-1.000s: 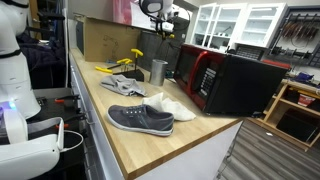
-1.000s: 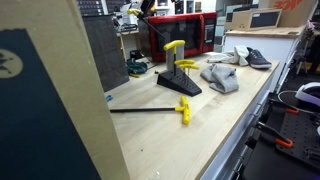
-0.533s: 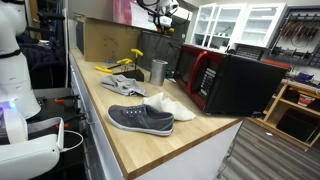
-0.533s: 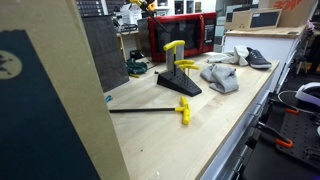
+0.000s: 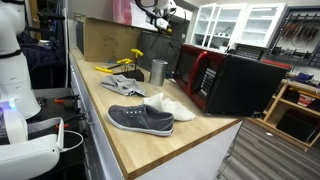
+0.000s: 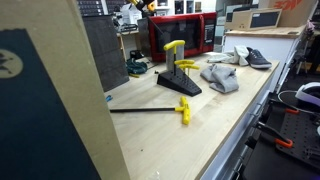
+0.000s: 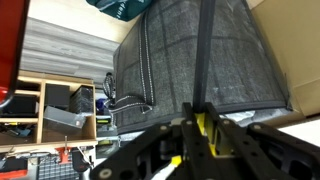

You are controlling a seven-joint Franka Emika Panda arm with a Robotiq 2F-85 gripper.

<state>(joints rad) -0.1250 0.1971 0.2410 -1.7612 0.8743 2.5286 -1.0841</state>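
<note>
Gripper (image 5: 161, 11) raised higher above the counter (image 5: 120, 138).
The jaws are kept closed on a long black hex key with a yellow T-handle.

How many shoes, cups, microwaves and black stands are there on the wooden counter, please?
Shoe: 1
Cup: 1
Microwave: 1
Black stand: 1
Total: 4

In the wrist view the black Robotiq gripper (image 7: 200, 132) was a dark blur cut off at the lower edge of the frame, and the yellow piece (image 7: 205, 122) between its closed fingertips was the handle of a long black hex key. In both exterior views the gripper (image 5: 160, 8) (image 6: 137, 8), at the top edge, was too small to read.
</note>
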